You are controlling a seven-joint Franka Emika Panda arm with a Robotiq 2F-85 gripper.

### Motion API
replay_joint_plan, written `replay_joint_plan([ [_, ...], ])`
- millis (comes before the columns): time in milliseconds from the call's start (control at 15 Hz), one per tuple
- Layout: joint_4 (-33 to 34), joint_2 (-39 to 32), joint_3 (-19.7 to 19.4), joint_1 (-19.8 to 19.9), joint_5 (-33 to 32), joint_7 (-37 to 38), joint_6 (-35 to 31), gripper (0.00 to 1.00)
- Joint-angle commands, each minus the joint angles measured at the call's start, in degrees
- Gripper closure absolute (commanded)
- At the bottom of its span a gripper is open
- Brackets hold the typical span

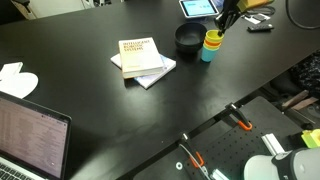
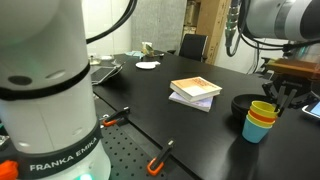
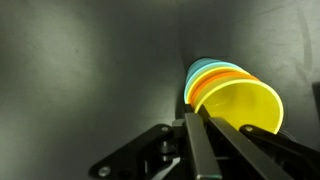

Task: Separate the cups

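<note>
The tool [image 3: 193, 118], clenched on the near rim of the yellow cup [image 3: 245, 108], grips light, stiff, slick plastic that may drag along the orange cup [image 3: 208, 90] nested just beyond.

The white robot base [image 2: 45, 110] carries "FRANKA EMIKA" in dark capitals, at about 7 o'clock in an exterior view; its last letters run around the curve. The top book [image 1: 140, 55], at 11 o'clock, has title lines too small to read surely. The laptop [image 1: 30, 135] screen's text is illegible.
</note>
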State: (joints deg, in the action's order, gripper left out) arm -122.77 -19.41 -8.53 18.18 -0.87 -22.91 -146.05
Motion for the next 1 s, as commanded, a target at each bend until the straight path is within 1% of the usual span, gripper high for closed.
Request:
replay_joint_plan([
  [0,3.1,-1.0,0.6,0.9,2.9,0.1,5.9,0.93],
  [533,6.3,-0.6,0.7,2.6,10.4,-0.8,14.2,0.94],
  [933,8.3,0.4,0.2,2.6,12.0,-0.3,16.6,0.94],
])
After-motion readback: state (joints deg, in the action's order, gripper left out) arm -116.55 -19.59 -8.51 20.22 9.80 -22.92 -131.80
